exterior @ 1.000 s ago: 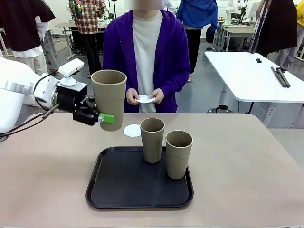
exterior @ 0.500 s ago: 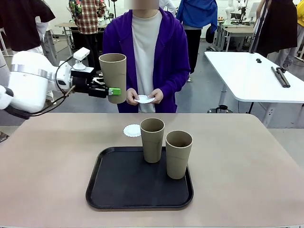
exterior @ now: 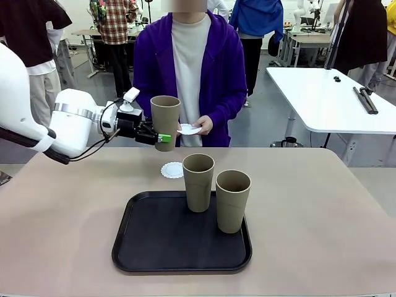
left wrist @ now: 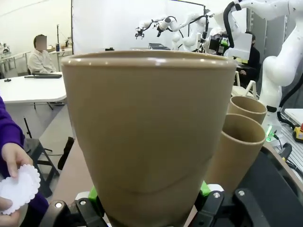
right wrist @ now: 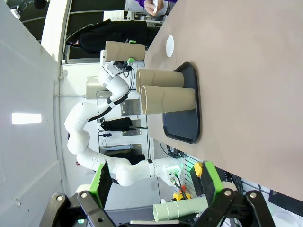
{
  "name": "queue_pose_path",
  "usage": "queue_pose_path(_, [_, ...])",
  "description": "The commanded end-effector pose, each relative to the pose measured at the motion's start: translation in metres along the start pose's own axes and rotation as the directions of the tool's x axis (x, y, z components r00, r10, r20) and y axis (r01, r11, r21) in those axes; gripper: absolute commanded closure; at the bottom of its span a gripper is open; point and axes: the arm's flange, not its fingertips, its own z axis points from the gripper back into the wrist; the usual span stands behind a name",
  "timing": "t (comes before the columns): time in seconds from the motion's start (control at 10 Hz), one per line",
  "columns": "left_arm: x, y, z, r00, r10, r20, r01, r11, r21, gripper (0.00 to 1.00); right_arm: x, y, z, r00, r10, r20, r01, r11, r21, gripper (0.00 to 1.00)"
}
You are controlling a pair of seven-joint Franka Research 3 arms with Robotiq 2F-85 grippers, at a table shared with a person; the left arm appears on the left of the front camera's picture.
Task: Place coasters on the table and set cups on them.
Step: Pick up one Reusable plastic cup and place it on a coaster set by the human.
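Note:
My left gripper point(exterior: 162, 138) is shut on a khaki cup point(exterior: 166, 117), holding it upright by its lower part in the air above the far side of the beige table point(exterior: 309, 210). The cup hangs just above and behind a white scalloped coaster point(exterior: 172, 169) lying on the table. In the left wrist view this cup point(left wrist: 149, 132) stands between my green pads point(left wrist: 204, 188). Two more cups point(exterior: 198, 182) point(exterior: 232, 201) stand on the black tray point(exterior: 154, 238). A person's hands hold more coasters point(exterior: 189, 129) point(left wrist: 19, 187). My right gripper point(right wrist: 156, 179) is open and holds nothing, far from the tray point(right wrist: 184, 127).
A person in a purple jacket point(exterior: 216, 68) stands at the table's far edge, right behind the held cup. A white table point(exterior: 334, 99) stands at the back right. Bare tabletop lies on both sides of the tray.
My left arm has carried the cup away from the camera, to the right and lower, from the tray's left side to above the coaster near the person.

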Motion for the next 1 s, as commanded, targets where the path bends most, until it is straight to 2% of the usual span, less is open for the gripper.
queue_pose_path(0.0, [-0.005, 0.016, -0.001, 0.999, 0.029, 0.014, -0.029, 0.999, -0.041, 0.18, 0.0, 0.0, 0.0, 1.0, 0.001, 0.002, -0.001, 1.0, 0.012, 0.0])
queue_pose_path(0.3, [-0.017, 0.021, -0.001, 0.997, 0.03, 0.068, -0.025, 0.997, -0.079, 0.18, 0.0, 0.0, 0.0, 1.0, 0.001, 0.002, -0.001, 1.0, 0.012, 0.0])
queue_pose_path(0.4, [-0.021, 0.01, -0.004, 0.999, 0.025, 0.034, -0.023, 0.999, -0.038, 0.18, 0.0, 0.0, 0.0, 1.0, 0.001, 0.002, -0.001, 1.0, 0.012, 0.0])
queue_pose_path(0.9, [-0.021, 0.01, -0.004, 0.999, 0.025, 0.034, -0.023, 0.999, -0.038, 0.18, 0.0, 0.0, 0.0, 1.0, 0.001, 0.002, -0.001, 1.0, 0.012, 0.0])
